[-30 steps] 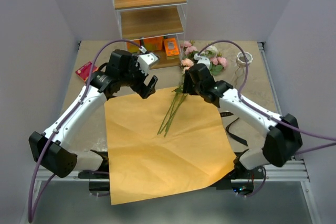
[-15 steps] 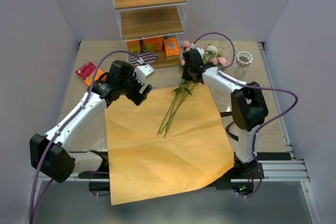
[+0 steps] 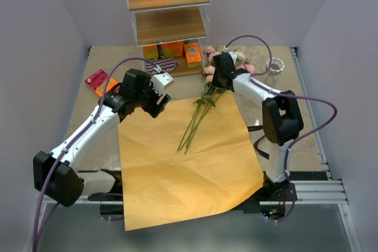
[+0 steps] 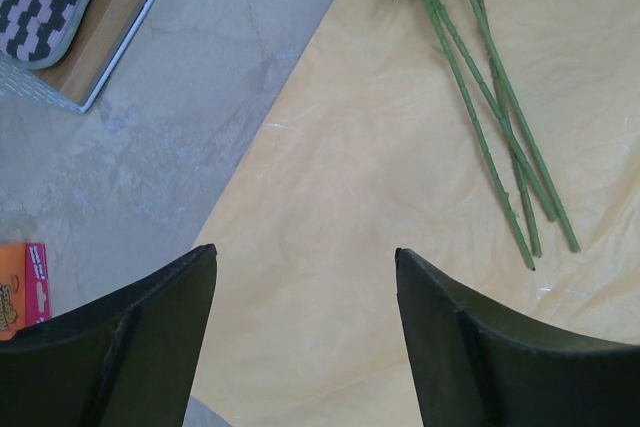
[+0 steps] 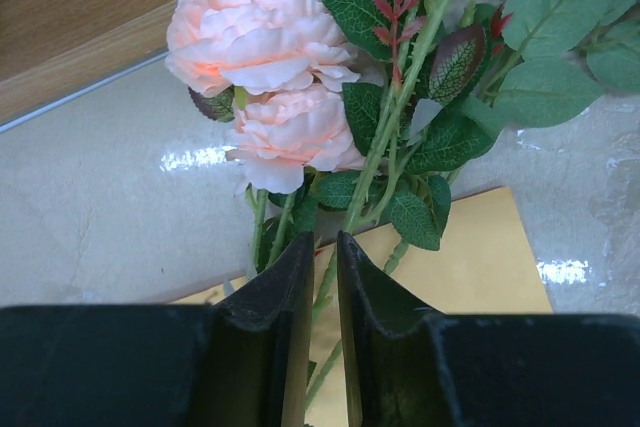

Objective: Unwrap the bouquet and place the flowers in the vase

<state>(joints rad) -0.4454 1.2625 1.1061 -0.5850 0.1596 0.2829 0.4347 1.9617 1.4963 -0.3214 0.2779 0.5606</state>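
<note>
The orange paper sheet (image 3: 183, 163) is matt and faintly creased. The table (image 5: 90, 207) looks like glossy polished stone. The shelf boards (image 3: 170, 26) are wood. The left gripper (image 4: 302, 257) is matt black plastic.

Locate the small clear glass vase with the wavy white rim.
In the top view, the vase stands at the table's far right, just right of the pink rose heads.
</note>
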